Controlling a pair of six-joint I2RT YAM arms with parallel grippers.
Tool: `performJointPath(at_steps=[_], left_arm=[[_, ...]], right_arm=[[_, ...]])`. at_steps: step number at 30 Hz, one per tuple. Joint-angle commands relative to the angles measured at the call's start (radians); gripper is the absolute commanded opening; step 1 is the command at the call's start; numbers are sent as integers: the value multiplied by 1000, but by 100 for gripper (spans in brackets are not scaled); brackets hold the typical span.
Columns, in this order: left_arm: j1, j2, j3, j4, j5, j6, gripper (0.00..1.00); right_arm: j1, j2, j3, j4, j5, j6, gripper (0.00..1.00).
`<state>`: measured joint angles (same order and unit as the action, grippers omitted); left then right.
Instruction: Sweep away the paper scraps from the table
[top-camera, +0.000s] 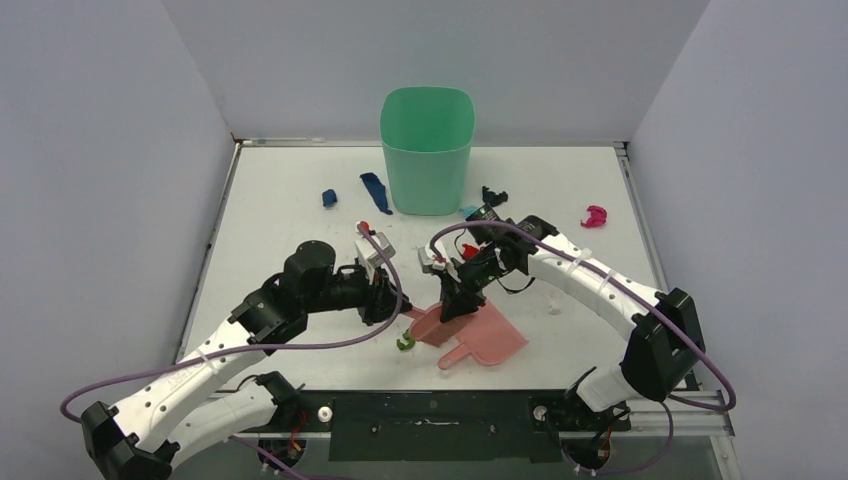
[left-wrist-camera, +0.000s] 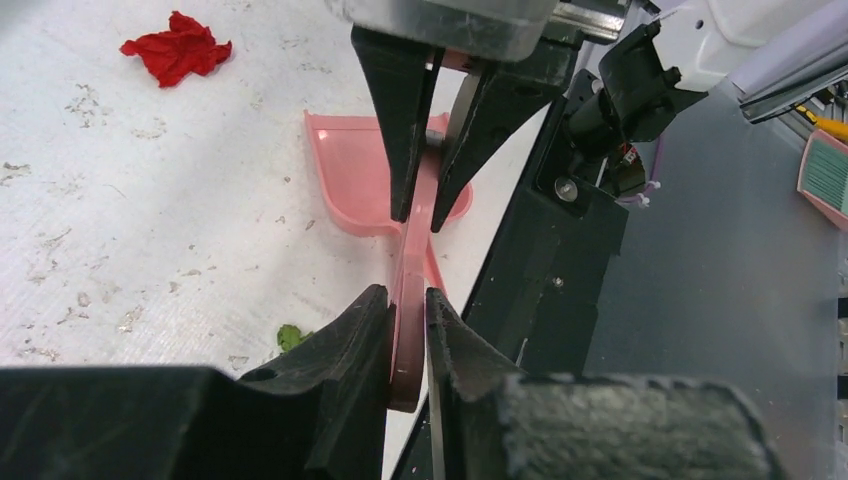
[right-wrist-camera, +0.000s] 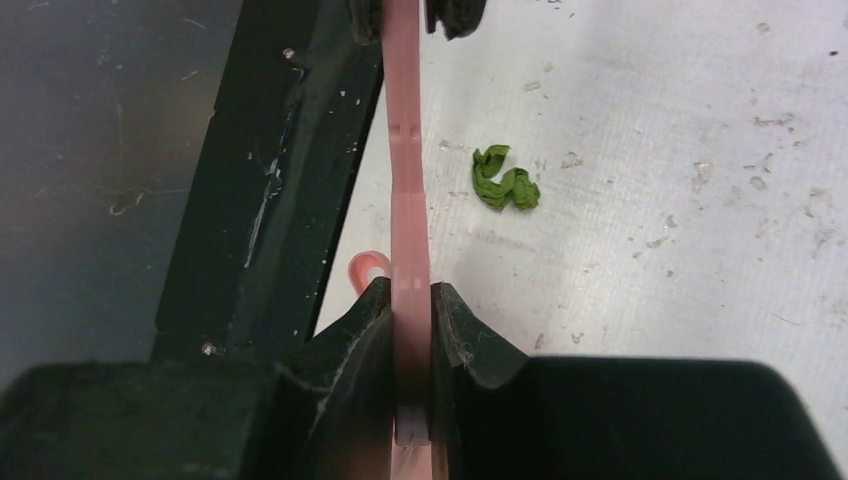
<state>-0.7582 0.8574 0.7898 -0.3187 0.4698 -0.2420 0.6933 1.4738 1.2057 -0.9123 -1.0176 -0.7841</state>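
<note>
Both grippers are shut on the same pink hand brush (top-camera: 424, 323), seen edge-on as a thin pink bar in the left wrist view (left-wrist-camera: 408, 330) and the right wrist view (right-wrist-camera: 409, 210). My left gripper (top-camera: 392, 306) (left-wrist-camera: 407, 295) holds one end, my right gripper (top-camera: 450, 304) (right-wrist-camera: 410, 290) the other. The pink dustpan (top-camera: 486, 340) (left-wrist-camera: 350, 180) lies on the table (top-camera: 280, 240) just right of them. A green paper scrap (top-camera: 405, 343) (right-wrist-camera: 505, 185) (left-wrist-camera: 290, 336) lies below the brush. A red scrap (top-camera: 470, 251) (left-wrist-camera: 178, 48) lies behind my right gripper.
A green bin (top-camera: 427, 150) stands at the back centre. Dark blue scraps (top-camera: 329, 198) (top-camera: 375, 192) lie to its left, light blue (top-camera: 469, 211) and black (top-camera: 493, 196) ones to its right, and a magenta one (top-camera: 594, 216) at the far right. The black front rail (right-wrist-camera: 270, 200) runs close by.
</note>
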Motion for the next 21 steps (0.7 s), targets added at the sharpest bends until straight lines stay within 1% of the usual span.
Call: performJointPath(at_steps=[1,5,7,9,13,19,21], left_arm=[[-26,-22,31,-18,46,92,22],[-69,5,62,-110,16,163,38],[-95,31,71,-135,-12,184,40],[-123,55,75,-148,-37,196,41],[-169,73,68,-132,-92,201,38],[-188,77,31,-71,-127,191,37],[-188,76,22,-56,-123,190,33]], right_arm=[[2,33,55,-82,-56,-95,5],[8,93,114,-221,-50,-190,5],[10,116,126,-263,-55,-217,5],[10,124,128,-274,-64,-228,5],[10,130,127,-278,-74,-240,5],[11,137,133,-301,-93,-265,5],[11,140,137,-310,-93,-271,5]])
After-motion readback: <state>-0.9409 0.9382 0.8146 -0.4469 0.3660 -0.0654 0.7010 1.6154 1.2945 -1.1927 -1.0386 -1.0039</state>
